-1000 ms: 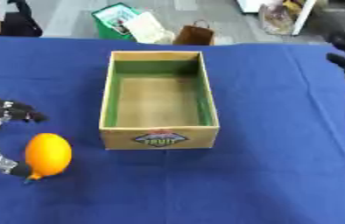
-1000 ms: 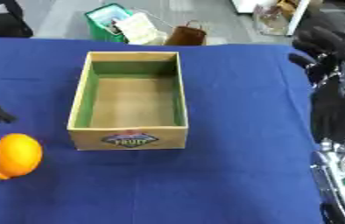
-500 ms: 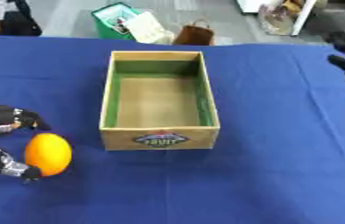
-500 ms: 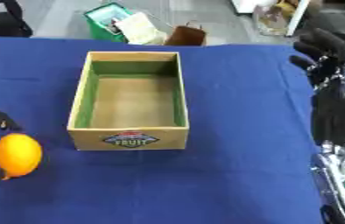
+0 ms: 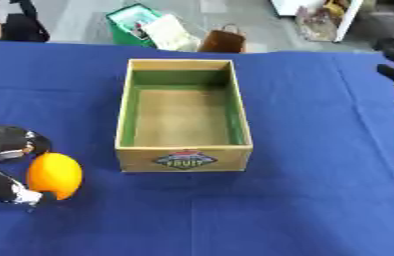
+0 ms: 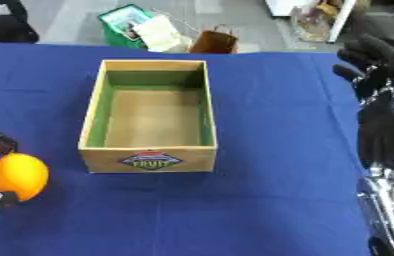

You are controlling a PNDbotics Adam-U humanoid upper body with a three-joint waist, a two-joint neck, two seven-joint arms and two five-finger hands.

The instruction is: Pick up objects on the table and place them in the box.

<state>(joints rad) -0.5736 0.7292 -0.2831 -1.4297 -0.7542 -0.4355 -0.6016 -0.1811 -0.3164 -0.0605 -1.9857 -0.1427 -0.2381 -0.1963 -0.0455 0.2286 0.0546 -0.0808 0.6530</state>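
The robot's left hand (image 5: 4, 162) grasps an orange fruit (image 5: 54, 175) between curled fingers and thumb, low over the blue table (image 5: 305, 200). Right of those fingers sits the empty wooden box (image 5: 184, 159); farther right, the right hand (image 6: 377, 62) hangs with fingers loosely released.

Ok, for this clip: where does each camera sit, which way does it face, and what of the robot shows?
Left eye view: head camera, looking down at the box; left hand around the orange fruit.
Right eye view: same head, same downward look; right hand raised at the right edge.
Both share the box, the fruit and the blue table.
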